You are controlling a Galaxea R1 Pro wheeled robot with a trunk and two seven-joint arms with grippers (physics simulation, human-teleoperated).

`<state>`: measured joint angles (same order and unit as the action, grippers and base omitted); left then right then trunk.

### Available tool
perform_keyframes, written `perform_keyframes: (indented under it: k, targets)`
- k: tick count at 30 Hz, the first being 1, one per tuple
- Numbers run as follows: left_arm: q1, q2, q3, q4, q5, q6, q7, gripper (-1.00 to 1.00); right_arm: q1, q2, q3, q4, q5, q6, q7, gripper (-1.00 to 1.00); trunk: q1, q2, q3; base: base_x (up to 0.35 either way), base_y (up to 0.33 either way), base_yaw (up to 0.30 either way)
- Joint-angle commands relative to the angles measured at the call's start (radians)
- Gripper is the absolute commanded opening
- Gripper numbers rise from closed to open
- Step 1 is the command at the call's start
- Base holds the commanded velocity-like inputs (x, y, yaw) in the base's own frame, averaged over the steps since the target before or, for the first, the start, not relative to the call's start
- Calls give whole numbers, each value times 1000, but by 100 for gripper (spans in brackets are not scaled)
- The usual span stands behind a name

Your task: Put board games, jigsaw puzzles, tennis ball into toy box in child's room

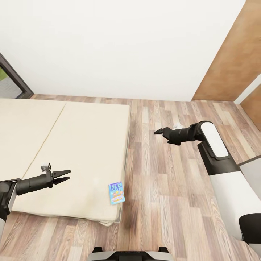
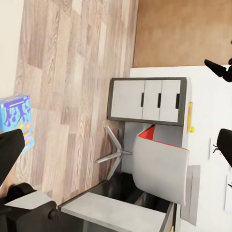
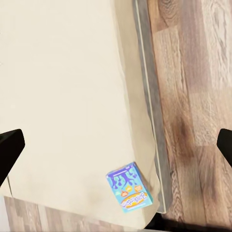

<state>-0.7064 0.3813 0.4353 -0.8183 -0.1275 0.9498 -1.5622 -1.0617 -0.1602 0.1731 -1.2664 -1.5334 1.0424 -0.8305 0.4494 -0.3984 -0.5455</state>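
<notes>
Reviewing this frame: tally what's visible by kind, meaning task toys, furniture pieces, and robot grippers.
Board games: 1, the small blue box near the corner of the bed.
Furniture: 3, the bed, a grey cabinet, a swivel chair.
Grippers: 2, left gripper and right gripper, both empty.
Total: 6

matt beige cloth bed (image 1: 72, 145), wood-plank floor (image 1: 174, 188)

Wood plank floor (image 1: 170, 181), white wall (image 1: 119, 43), grey swivel chair (image 2: 159, 169).
</notes>
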Motion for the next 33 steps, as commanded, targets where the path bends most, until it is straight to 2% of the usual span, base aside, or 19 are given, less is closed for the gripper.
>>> perform_keyframes:
  k: [1,33]
  targets:
    - [-1,-1,3,-1,-11,10,-9,100,0,-1,2,-1,-9,1,-10,100,1,-2,0,0,0,0]
    - [-1,1,3,-1,-11,9,-9,100,12,0,3,0,-8,1,-9,100,1,-2,53,0,0,0]
